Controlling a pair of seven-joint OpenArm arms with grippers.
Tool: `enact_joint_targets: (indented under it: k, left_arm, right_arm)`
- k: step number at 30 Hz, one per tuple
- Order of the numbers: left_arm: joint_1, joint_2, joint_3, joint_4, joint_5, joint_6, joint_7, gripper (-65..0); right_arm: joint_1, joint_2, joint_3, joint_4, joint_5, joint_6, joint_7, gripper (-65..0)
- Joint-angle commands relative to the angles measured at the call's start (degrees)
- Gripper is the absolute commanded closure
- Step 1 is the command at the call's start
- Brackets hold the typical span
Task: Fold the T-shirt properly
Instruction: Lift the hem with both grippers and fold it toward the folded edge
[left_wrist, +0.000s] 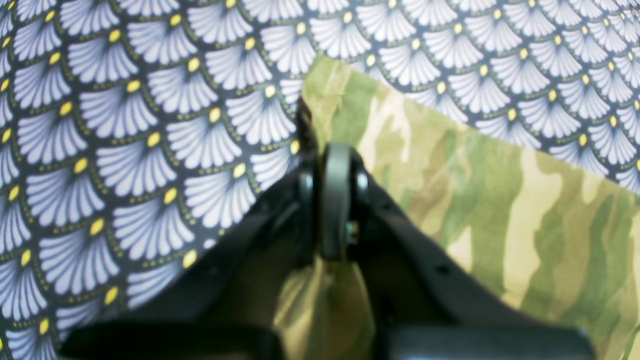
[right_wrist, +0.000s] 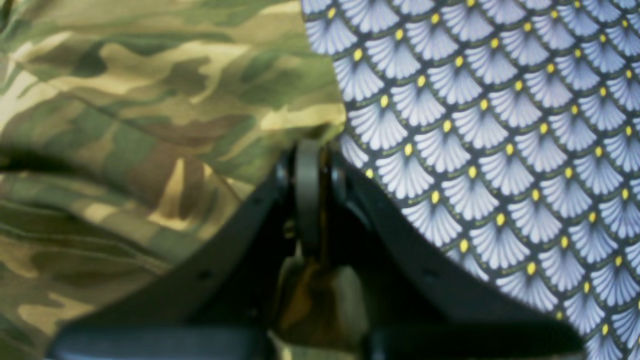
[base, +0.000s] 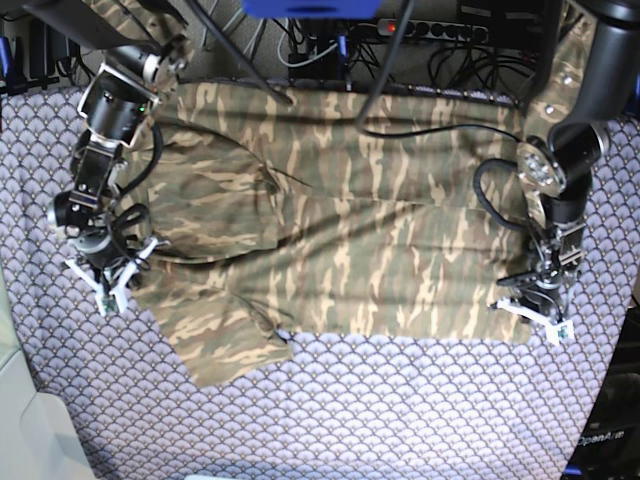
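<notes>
Both end effectors, left end effector (left_wrist: 332, 200) and right end effector (right_wrist: 307, 197), are gripping the T-shirt (base: 340, 240); they are best lifting together, evenly.

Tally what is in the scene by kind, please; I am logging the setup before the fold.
Camouflage T-shirt: 1
Fan-scale patterned table cloth: 1
Grippers, left gripper and right gripper, each shut on the T-shirt's edge: 2
Total: 4
</notes>
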Motion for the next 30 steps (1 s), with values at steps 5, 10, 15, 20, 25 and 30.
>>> enact_joint_targets:
  k: [5, 10, 15, 20, 25, 30]
  left_arm:
    - [-0.41, 0.41, -0.78, 7.23, -0.30, -4.75, 9.26, 0.0]
    - [5.31, 3.14, -3.51, 26.92, -3.73, -9.67, 21.21, 0.0]
    - [10.67, 7.18, -3.33, 43.98, -3.47, -9.85, 27.63, 0.0]
    - [14.19, 7.97, -1.14, 51.27, -4.08, -9.85, 30.88, 0.0]
    - [16.03, 8.06, -1.49, 55.05, -4.08, -9.94, 32.73, 0.0]
    - [19.55, 7.97, -1.57, 59.71, -4.17, -10.03, 34.40, 0.0]
  right_arm:
    - [1.48, 0.46, -0.25, 1.20, 0.90, -0.45, 1.55, 0.0]
    - [1.04, -0.33, -0.25, 6.03, 0.99, -0.45, 1.64, 0.0]
    - [-0.63, -1.56, -0.33, 10.78, 0.99, -0.45, 1.64, 0.0]
    - [-2.65, -2.00, -0.33, 13.15, 0.99, -0.45, 1.64, 0.0]
    - [-5.38, -2.00, -0.33, 15.61, 2.22, -0.45, 1.72, 0.0]
    - [-11.01, -2.00, -2.97, 22.82, 5.47, -0.45, 1.72, 0.0]
